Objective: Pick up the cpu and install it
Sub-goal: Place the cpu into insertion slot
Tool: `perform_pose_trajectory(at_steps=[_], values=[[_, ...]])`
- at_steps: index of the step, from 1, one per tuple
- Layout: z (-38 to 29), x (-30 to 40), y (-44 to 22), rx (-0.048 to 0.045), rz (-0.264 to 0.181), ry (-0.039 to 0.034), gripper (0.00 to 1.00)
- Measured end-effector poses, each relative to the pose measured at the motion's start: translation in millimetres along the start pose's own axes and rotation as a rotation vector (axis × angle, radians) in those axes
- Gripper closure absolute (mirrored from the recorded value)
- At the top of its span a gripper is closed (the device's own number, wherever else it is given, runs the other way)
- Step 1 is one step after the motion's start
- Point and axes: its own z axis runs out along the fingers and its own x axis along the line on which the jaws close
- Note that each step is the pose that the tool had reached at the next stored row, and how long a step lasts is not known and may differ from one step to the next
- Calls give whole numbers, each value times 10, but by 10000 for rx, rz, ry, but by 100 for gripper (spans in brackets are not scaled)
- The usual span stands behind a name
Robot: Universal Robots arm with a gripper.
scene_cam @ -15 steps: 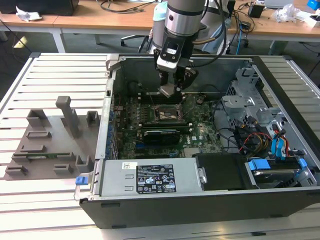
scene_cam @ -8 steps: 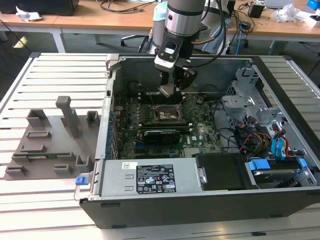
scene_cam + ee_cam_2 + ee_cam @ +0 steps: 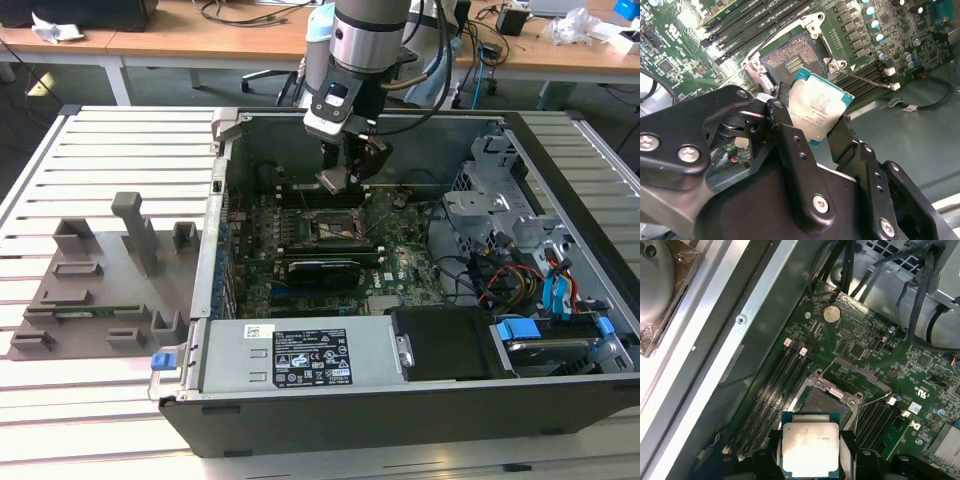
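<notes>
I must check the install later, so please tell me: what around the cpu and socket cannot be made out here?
The cpu's underside: faces away in both wrist views.
The cpu's side edges: covered by the fingers, second wrist view.
The socket's near edge: behind the cpu, first wrist view.
The socket's detail: too small in the exterior view.

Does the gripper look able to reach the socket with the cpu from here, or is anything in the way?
Probably yes. The gripper holds the cpu above the socket, whose contacts lie uncovered, and nothing crosses the gap between them.
</notes>
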Motion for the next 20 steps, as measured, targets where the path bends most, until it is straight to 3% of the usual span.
perform_pose_trajectory(at_steps=[20], values=[[2, 0, 0, -51, 1618, 61, 45]])
